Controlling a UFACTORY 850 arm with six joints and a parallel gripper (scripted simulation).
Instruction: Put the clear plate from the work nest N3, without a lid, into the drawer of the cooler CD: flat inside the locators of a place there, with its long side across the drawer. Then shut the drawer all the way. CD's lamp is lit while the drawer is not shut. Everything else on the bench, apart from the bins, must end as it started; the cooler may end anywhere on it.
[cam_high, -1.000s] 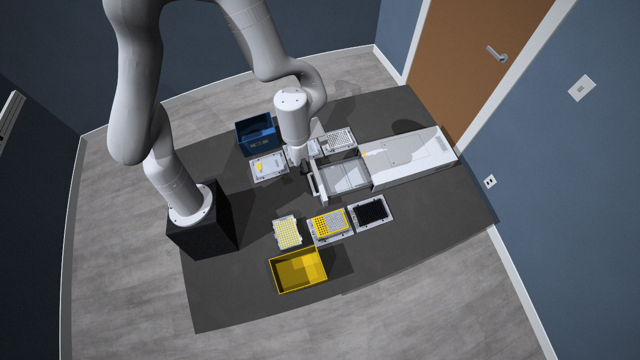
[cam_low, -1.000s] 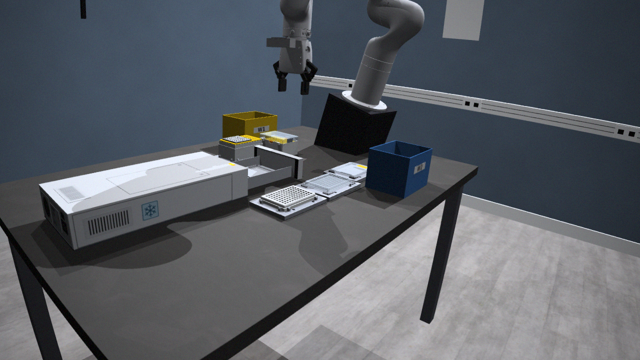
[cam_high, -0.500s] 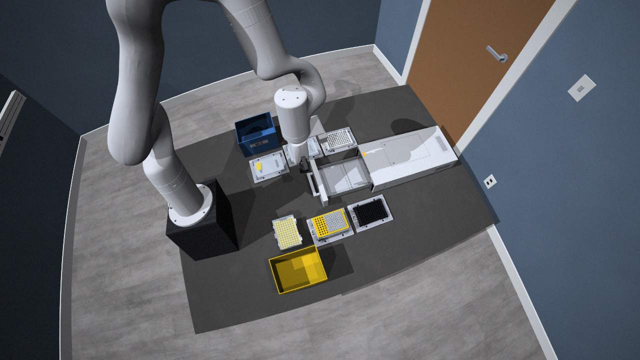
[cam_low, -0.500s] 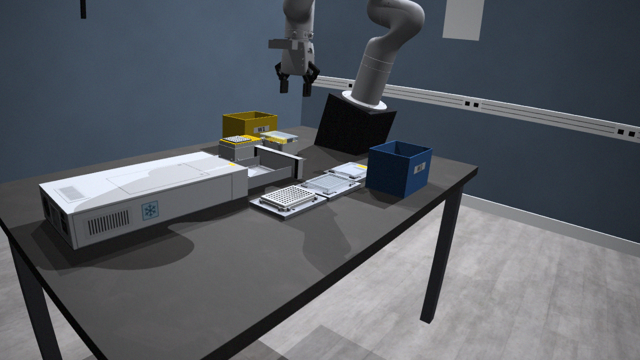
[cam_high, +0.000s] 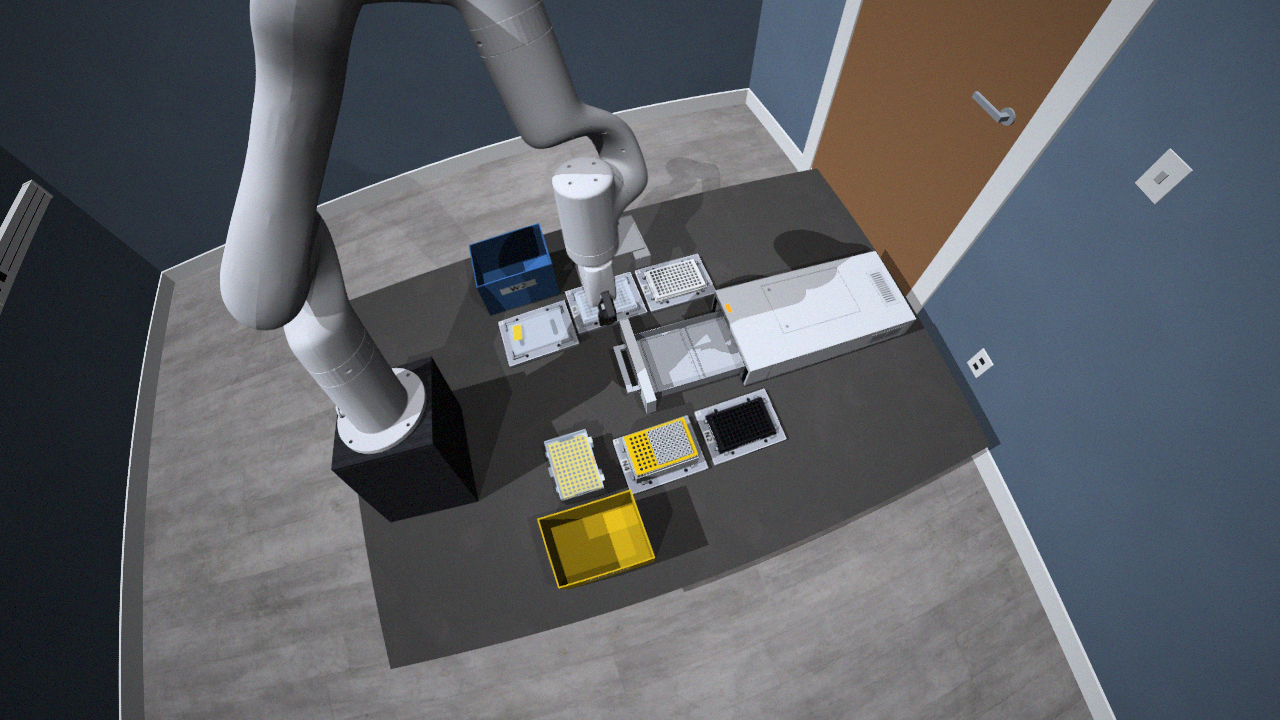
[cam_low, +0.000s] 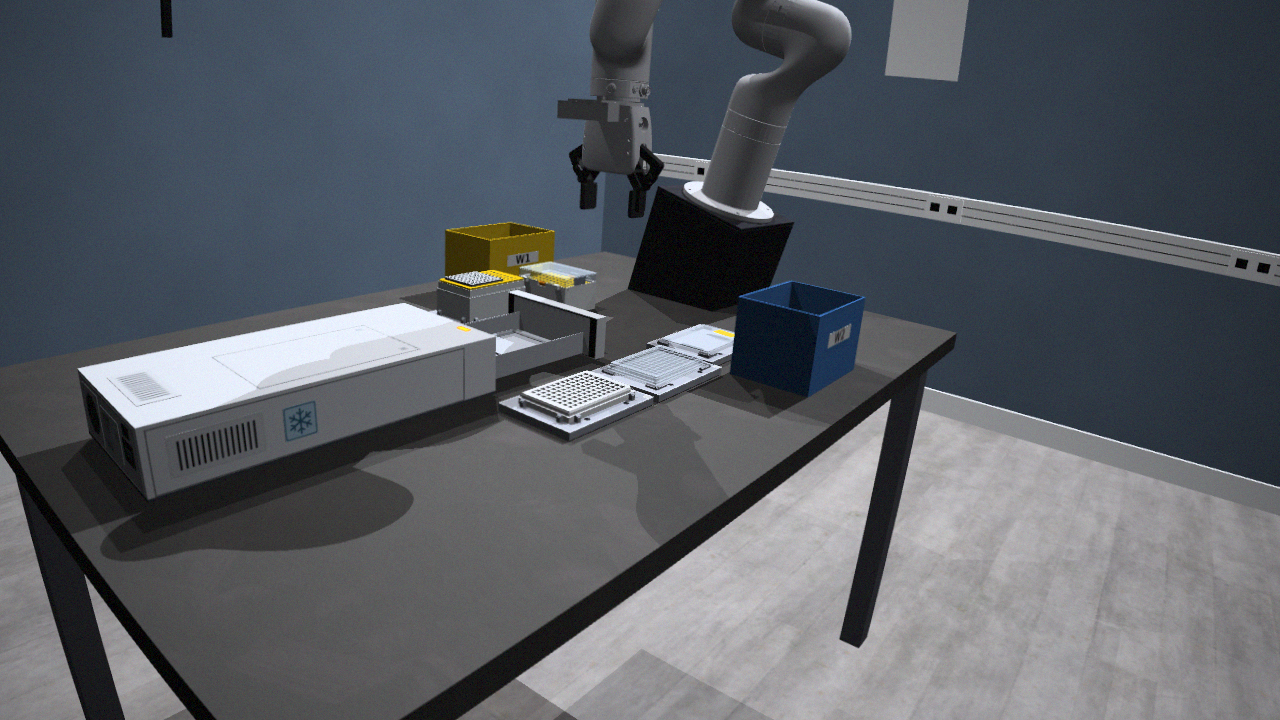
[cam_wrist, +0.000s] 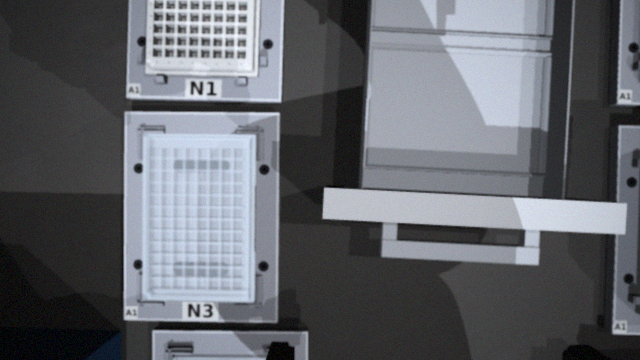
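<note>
The clear plate (cam_wrist: 198, 217) lies flat in nest N3 (cam_wrist: 200, 311), with two grey bars showing through it; I cannot tell whether a lid lies on it. It also shows in the exterior view (cam_low: 657, 365). My gripper (cam_low: 611, 201) (cam_high: 606, 308) is open and empty, high above the bench, over N3 and the drawer's front. The white cooler CD (cam_high: 823, 313) has its drawer (cam_wrist: 460, 110) pulled out, with two empty places. The drawer's handle (cam_wrist: 460, 247) faces the arm's base. CD's orange lamp (cam_high: 728, 307) is lit.
Nest N1 (cam_wrist: 202, 32) holds a white well plate beside N3. Another nest (cam_high: 534, 333) and a blue bin (cam_high: 512, 266) stand on N3's other side. Across the drawer are a black plate (cam_high: 738, 425), a yellow rack (cam_high: 660, 447), a yellow plate (cam_high: 572, 465) and a yellow bin (cam_high: 595, 537).
</note>
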